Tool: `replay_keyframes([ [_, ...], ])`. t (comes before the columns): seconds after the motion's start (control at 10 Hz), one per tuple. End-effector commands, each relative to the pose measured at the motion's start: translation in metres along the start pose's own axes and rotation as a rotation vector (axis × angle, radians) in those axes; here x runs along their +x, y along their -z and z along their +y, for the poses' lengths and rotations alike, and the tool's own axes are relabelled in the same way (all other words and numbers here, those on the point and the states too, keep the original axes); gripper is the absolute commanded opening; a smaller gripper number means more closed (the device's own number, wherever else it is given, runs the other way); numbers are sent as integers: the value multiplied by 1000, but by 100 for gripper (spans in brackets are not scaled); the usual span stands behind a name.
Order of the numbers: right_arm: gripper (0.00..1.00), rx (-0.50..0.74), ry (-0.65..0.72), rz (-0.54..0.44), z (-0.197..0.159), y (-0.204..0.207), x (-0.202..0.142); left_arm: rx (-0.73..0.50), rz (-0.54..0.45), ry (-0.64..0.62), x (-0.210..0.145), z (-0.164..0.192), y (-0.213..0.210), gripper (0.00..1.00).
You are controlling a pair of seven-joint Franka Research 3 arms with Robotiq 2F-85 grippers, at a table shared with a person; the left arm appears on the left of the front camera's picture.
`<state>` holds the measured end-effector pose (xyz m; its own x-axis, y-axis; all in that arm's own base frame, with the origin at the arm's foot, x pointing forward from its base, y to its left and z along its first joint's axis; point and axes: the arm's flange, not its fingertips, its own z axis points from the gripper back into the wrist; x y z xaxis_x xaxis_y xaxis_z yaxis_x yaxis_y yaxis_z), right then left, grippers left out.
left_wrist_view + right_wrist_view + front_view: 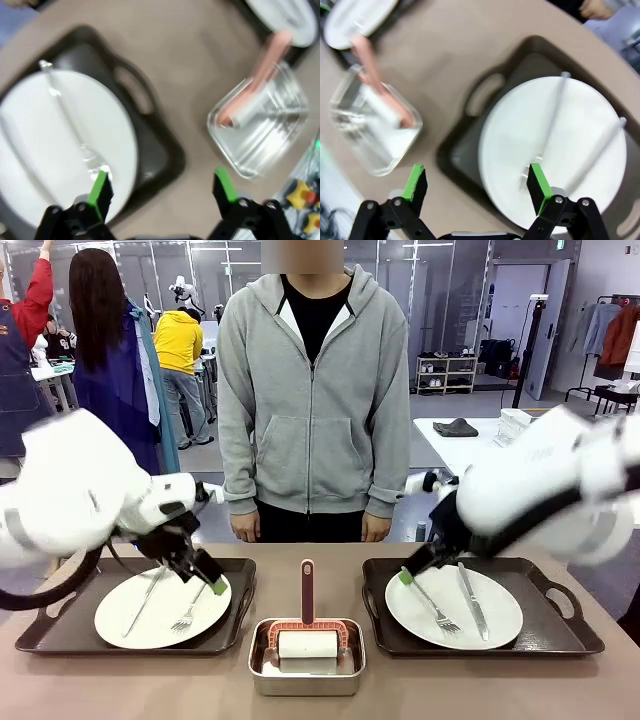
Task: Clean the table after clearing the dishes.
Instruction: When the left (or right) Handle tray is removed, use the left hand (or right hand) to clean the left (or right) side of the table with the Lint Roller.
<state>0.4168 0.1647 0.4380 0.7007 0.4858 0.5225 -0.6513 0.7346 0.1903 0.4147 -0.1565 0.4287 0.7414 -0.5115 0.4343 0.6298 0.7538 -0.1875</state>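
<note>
On the taupe table (100, 685) stand two dark brown trays. The left tray (60, 632) carries a white plate (160, 612) with a fork (188, 616) and a knife (143, 604). On the right tray (560, 625) is a second plate (500, 625) with its fork (436, 608) and knife (472, 600). My left gripper (208, 578) hovers open over the left plate's right rim (60, 150), straddling the tray's edge (155, 155). My right gripper (408, 574) hangs open above the right plate's left rim (555, 145) and the tray (460, 155). Neither holds anything.
A small steel pan (262, 665) with a white roller and pink handle (307, 592) sits at the front centre between the trays; the pan (270, 135) also shows in both wrist views (355, 135). A person in a grey hoodie (313, 400) stands at the far edge, hands down.
</note>
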Motion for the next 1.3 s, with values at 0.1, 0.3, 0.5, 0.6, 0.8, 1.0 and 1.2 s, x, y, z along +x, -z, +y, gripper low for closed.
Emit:
replay_keyframes([
  [0.1,100,423,135,-51,-48,-33,7,-441,34,-95,4,61,-52,100],
  [0.3,100,728,196,-140,-62,-36,-3,-748,-120,-190,-9,83,-48,100],
  [0.5,100,845,299,-233,-75,-33,-27,-910,-351,-279,-42,105,-42,100],
  [0.6,100,839,321,-239,-76,-34,-30,-919,-350,-296,-50,109,-36,100],
  [0.8,100,861,294,-242,-81,-39,-33,-905,-324,-277,-46,111,-47,100],
  [1.0,100,861,294,-242,-81,-39,-33,-905,-324,-277,-46,111,-47,100],
  [1.2,100,861,294,-242,-81,-39,-33,-905,-324,-277,-46,111,-47,100],
])
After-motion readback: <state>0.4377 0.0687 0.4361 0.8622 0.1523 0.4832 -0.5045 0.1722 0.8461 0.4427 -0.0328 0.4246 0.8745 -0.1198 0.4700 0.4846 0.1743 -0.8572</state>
